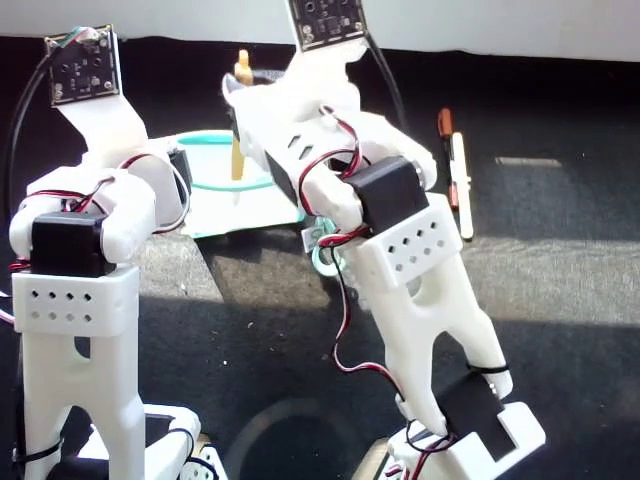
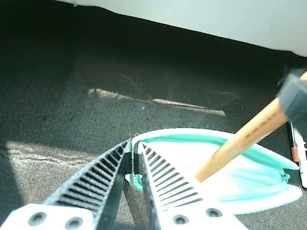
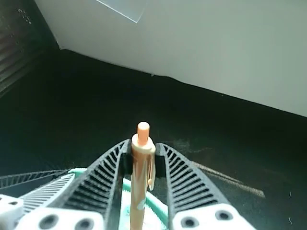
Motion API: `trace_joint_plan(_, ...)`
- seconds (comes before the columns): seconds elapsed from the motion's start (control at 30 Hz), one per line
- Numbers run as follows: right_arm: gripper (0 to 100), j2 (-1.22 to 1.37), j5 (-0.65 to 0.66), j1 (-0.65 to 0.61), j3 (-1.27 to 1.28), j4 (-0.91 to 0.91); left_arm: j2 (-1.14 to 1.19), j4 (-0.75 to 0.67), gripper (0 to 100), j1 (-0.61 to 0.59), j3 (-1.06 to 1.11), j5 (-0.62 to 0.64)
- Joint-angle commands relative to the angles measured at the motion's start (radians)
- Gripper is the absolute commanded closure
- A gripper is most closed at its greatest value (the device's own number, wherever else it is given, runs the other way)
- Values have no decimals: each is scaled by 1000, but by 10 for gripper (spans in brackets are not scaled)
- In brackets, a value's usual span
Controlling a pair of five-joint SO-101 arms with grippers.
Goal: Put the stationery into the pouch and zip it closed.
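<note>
Right arm (image 1: 400, 240) forward, pen (image 1: 238, 150) upright over pouch (image 1: 215, 215)

The orange pen (image 2: 242, 140) and left claw (image 2: 134, 146) crowd the pouch (image 2: 182, 137) mouth.

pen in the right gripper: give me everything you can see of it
The pen is a pale orange click pen, plastic by its look, with a rounded push button on top and a clip in the same colour down one side. It stands nearly upright, its upper barrel clamped in the right gripper. Its lower end dips into the open mouth of the teal-rimmed pouch; the tip is hidden.
</note>
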Motion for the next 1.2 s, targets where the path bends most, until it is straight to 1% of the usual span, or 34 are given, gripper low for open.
trace_joint_plan(0.0, 993, -5, -2, -28, -33, 59, 19, -6, 991, 21, -2, 9)
trace_joint_plan(0.1, 993, -1, -2, -67, -31, 104, 19, -9, 991, 22, -2, 9)
trace_joint_plan(0.17, 993, -4, 0, -84, -4, 102, 19, -6, 991, 22, -2, 9)
trace_joint_plan(0.43, 991, -15, 0, -90, 99, 91, 18, -2, 991, 19, -2, 9)
trace_joint_plan(0.57, 985, -70, 0, -90, 108, 85, 18, -2, 991, 19, -2, 9)
trace_joint_plan(0.63, 936, -97, 0, -88, 108, 93, 19, -2, 991, 21, -2, 9)
trace_joint_plan(0.77, 756, -148, -2, -88, 108, 159, 19, -6, 991, 21, -2, 9)
trace_joint_plan(0.8, 738, -159, -2, -88, 108, 179, 19, -6, 991, 21, -2, 9)
trace_joint_plan(1.0, 747, -219, -2, -81, 104, 209, 19, -5, 991, 21, -2, 9)
trace_joint_plan(1.07, 747, -245, -2, -59, 94, 193, 19, -2, 991, 21, -2, 9)
trace_joint_plan(1.1, 747, -257, -2, -25, 84, 179, 19, -2, 991, 21, -1, 9)
trace_joint_plan(1.17, 747, -272, -5, 84, 77, 150, 16, 0, 991, 18, -1, 8)
